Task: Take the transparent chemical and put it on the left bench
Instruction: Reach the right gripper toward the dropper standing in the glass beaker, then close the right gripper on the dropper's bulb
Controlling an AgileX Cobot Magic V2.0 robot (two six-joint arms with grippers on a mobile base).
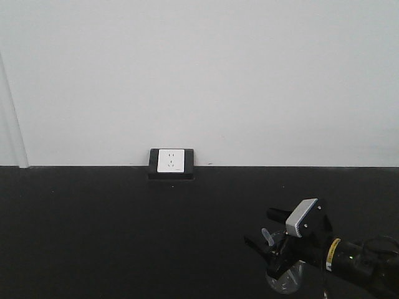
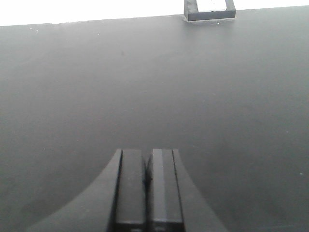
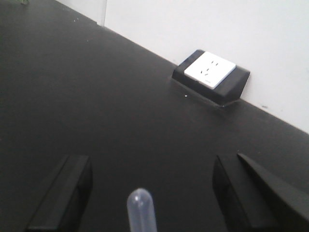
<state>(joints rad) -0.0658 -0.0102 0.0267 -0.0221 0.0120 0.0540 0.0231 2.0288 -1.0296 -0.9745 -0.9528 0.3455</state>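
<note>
**Left gripper.** In the left wrist view the left gripper (image 2: 146, 157) points across bare black tabletop (image 2: 72, 96). Its fingers (image 2: 130, 188) are pressed together, with nothing between them.

**Far centre.** A white socket (image 1: 170, 160) in a black frame stands at the far edge of the tabletop, against the white wall (image 1: 199, 75).

**Right gripper.** The right arm enters at the near right of the front view. In the right wrist view the fingers (image 3: 63, 198) of the right gripper (image 3: 149, 162) stand spread well apart. The pale bulb of the dropper (image 3: 141, 208) rises between them.

**Transparent chemical.** The transparent chemical (image 1: 287, 279) is at the near right of the socket tabletop, right of the socket. It stands between the open fingers of the right gripper. Its lower glass body, part of its rim and the pale dropper show. Whether the fingers touch the glass cannot be determined. Whether the beaker rests on the tabletop or hangs just above it cannot be determined either.
</note>
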